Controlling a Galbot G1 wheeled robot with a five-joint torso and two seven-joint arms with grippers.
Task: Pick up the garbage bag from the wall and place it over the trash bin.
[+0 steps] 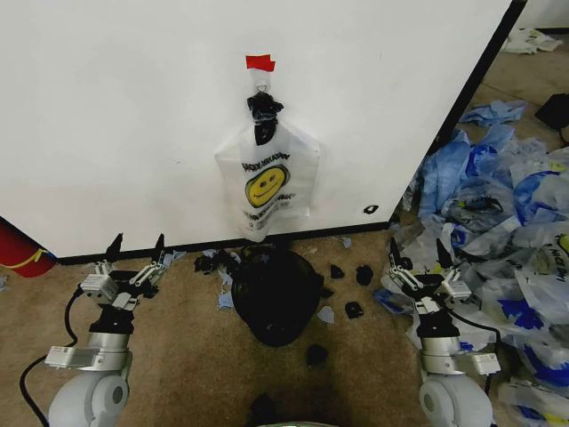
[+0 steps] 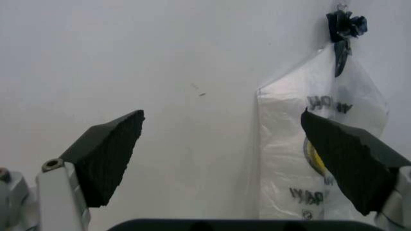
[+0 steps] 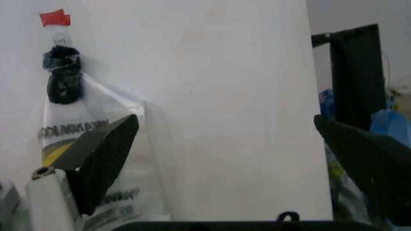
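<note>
Garbage bag hangs on wall, above trash bin

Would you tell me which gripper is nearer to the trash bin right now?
Left. The left gripper hangs open above and to the left of the trash bin; the right gripper, also open, sits slightly farther off on its other side.

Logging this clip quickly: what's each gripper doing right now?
Left gripper: open, empty, raised to the left of the trash bin.
Right gripper: open, empty, raised on the bin's other side.
</note>
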